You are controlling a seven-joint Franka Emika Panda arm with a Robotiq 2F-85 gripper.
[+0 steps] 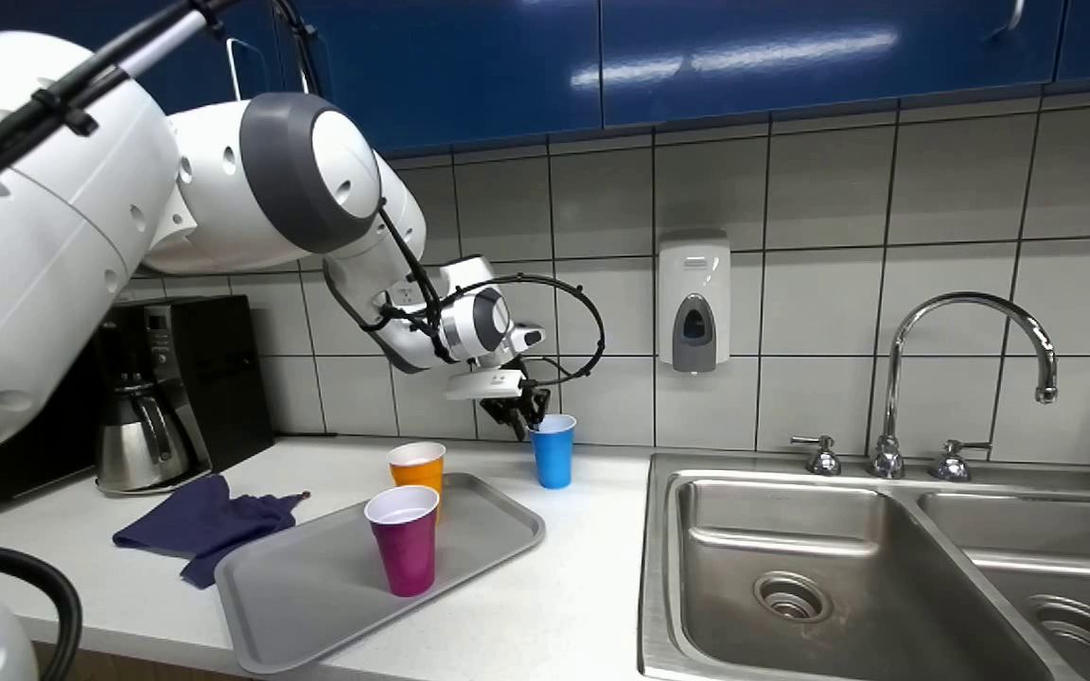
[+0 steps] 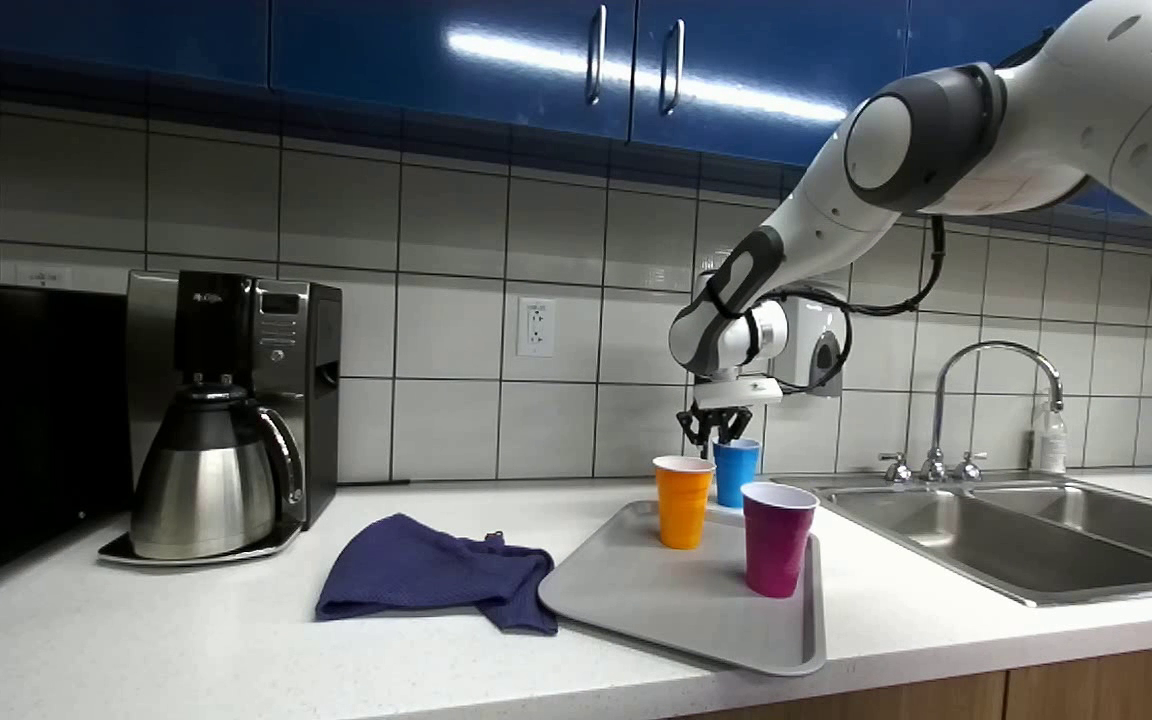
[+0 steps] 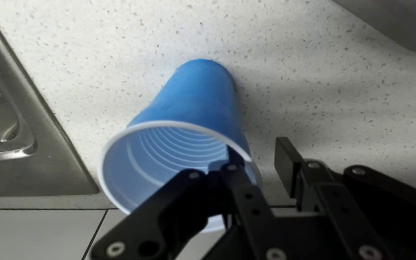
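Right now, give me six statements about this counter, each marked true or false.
The orange cup and the purple cup stand on the gray tray. True.
The dark blue cloth lies on the counter. True.
The purple cup is upside down. False: its open end faces up.
One finger of the tool is inside the blue cup. True.
The blue cup stands on the gray tray. False: it stands on the counter.
The tool is clamped on the blue cup. False: a gap shows between the cup and the outer finger.

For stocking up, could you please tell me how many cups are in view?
3: the orange cup and purple cup on the tray, the blue cup on the counter.
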